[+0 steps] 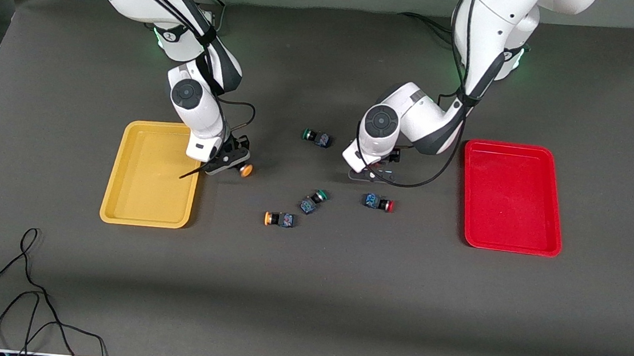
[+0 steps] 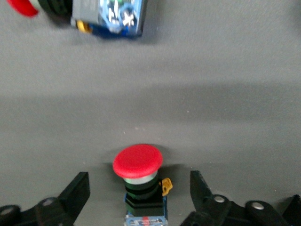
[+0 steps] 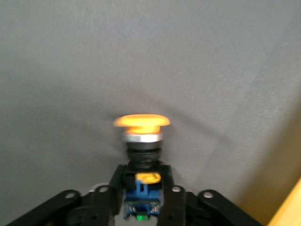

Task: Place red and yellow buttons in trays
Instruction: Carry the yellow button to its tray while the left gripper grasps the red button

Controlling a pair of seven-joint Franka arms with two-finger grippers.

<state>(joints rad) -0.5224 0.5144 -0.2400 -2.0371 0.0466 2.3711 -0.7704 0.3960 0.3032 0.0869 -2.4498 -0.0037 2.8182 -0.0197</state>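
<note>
Between right gripper [image 3: 141, 207] fingers, yellow-capped button [image 3: 141, 136], beside yellow tray [image 1: 148, 177]

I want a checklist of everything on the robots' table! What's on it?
Surface: dark grey mat covers the table.
Job's things: yellow tray and red tray, both holding nothing; loose yellow button and red button lying on the mat.
Clutter: two green buttons.
Grippers: right tool shut on a yellow-capped button beside the yellow tray; left tool open around a second red button.
Cables: black cable on the mat, toward the right arm's end.
Surroundings: pale wall behind the table; dark floor and frame parts past its left edge.
</note>
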